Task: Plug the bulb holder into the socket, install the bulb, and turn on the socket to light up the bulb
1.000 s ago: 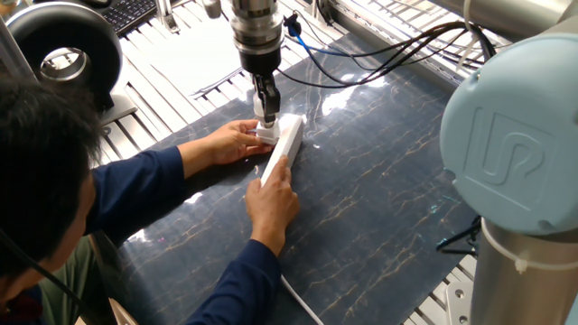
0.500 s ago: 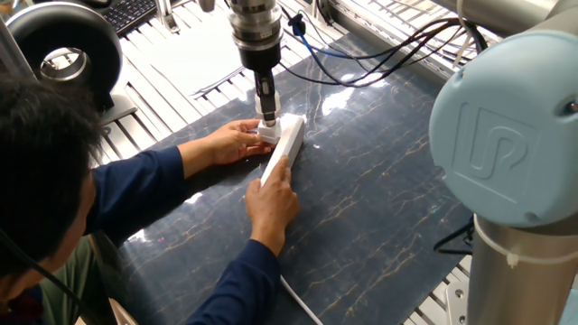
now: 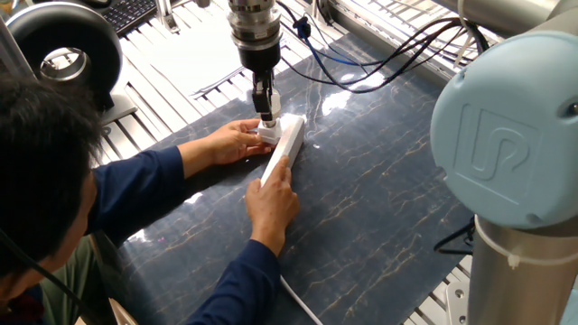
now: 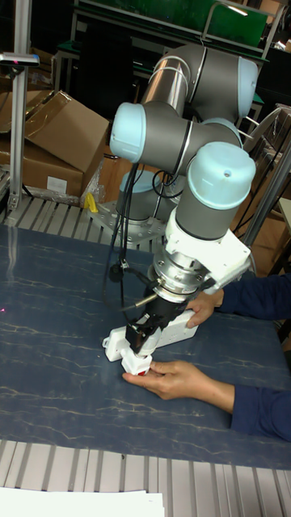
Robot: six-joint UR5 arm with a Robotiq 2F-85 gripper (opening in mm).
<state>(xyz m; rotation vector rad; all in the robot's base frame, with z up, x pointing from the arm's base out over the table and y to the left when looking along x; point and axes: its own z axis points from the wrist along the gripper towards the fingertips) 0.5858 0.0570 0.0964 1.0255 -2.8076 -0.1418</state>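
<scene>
The white socket (image 3: 285,147) lies on the dark mat, tipped on its side. A person's two hands hold it: one hand (image 3: 271,200) grips its near end, the other hand (image 3: 233,141) cups its left side. The small white bulb holder (image 3: 266,134) sits against the socket's side, and a red part of it shows in the tall fixed view. My gripper (image 3: 265,115) comes straight down over the holder. Its dark fingers (image 4: 148,338) are close together and shut on the white bulb above the holder. The bulb shows between the fingers.
The person leans in from the lower left, with blue sleeves (image 3: 144,185) stretched across the mat (image 3: 379,208). The arm's large pale-blue joint (image 3: 506,153) fills the right foreground. Black cables (image 3: 379,63) loop behind the gripper. A black round device (image 3: 63,54) stands at the far left.
The gripper stays above the holder beside the socket, almost unmoved. The arm's big joint in the foreground has shifted slightly left, and the cables by the wrist have swung a little.
</scene>
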